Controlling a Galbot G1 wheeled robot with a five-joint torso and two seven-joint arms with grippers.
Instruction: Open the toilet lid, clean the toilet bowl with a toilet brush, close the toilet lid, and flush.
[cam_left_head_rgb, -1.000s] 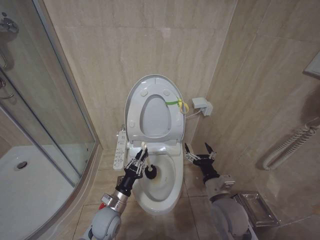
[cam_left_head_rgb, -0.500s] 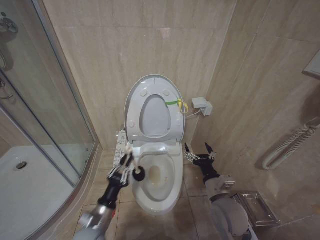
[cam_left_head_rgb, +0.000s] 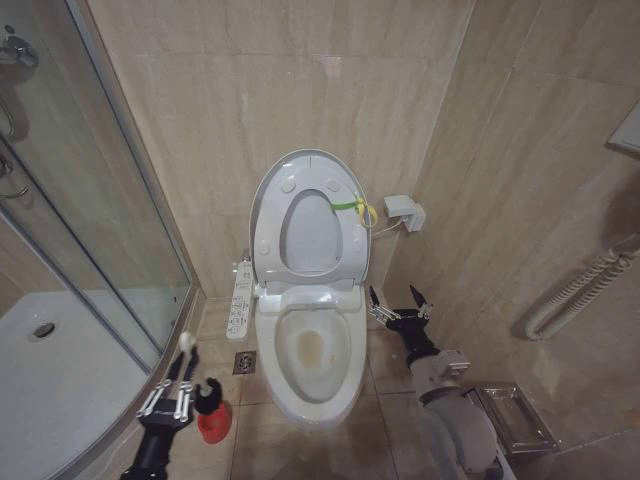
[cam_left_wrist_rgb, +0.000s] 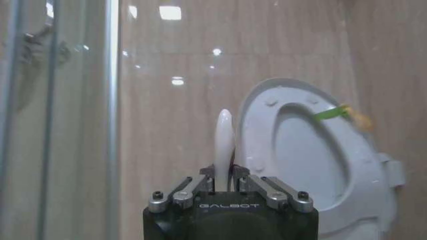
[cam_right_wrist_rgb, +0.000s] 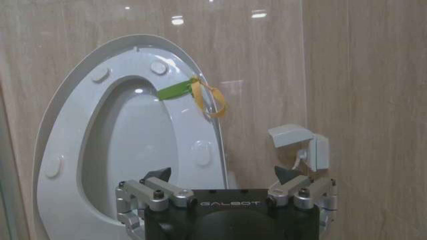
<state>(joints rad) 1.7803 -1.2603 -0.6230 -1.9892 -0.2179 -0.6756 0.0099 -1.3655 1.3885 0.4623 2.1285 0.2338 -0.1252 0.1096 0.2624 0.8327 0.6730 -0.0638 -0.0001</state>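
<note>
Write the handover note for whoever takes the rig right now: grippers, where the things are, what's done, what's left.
Left gripper: shut on the toilet brush, low by the shower glass, brush end at the red holder cup on the floor.
Right gripper: open, empty, waiting beside the toilet bowl.
Toilet lid: up against the wall, with the seat.
Done: lid opened; brush is out of the bowl.
Left: release the brush into the holder, close the lid, flush.

A glass shower enclosure (cam_left_head_rgb: 90, 230) curves along the room's left side above a white shower tray (cam_left_head_rgb: 60, 380). A red holder cup (cam_left_head_rgb: 213, 421) stands on the tiled floor (cam_left_head_rgb: 260, 440) beside the enclosure's curb. A small floor drain (cam_left_head_rgb: 245, 362) sits nearby.
</note>
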